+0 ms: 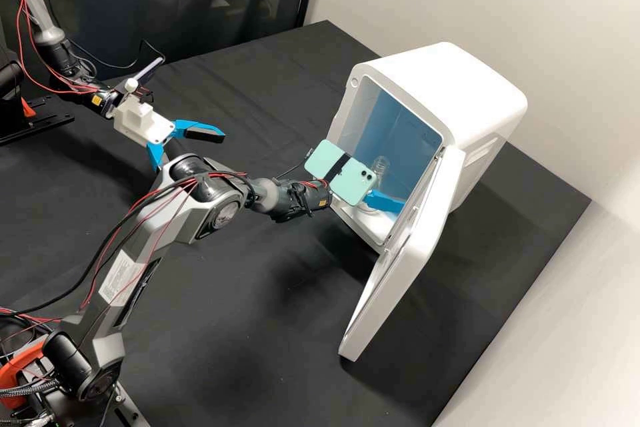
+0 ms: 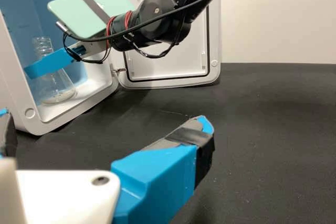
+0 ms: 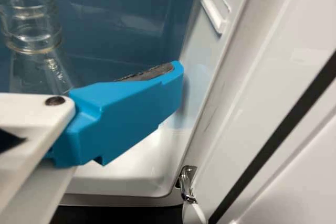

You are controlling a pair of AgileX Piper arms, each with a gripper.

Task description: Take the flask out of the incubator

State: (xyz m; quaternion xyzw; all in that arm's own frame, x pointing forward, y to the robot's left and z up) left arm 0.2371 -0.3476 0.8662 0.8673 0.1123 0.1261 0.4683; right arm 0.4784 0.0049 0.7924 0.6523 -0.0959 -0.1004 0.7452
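A clear glass flask (image 1: 381,168) stands upright on the floor of the white incubator (image 1: 453,90), whose inside is blue and whose door (image 1: 400,260) hangs wide open. My right gripper (image 1: 375,199) is inside the chamber, low beside the flask, and open. One of its blue fingers (image 3: 126,108) lies next to the flask (image 3: 31,24) without gripping it. In the left wrist view that finger (image 2: 50,62) crosses in front of the flask (image 2: 52,80). My left gripper (image 1: 187,149) hovers open and empty over the bench, well to the left of the incubator.
A mint-green phone (image 1: 340,172) is strapped on the right wrist and partly covers the incubator's opening. The right arm's elbow (image 1: 200,197) sits just below the left gripper. The black bench (image 1: 267,320) ends close behind the incubator, near a white wall.
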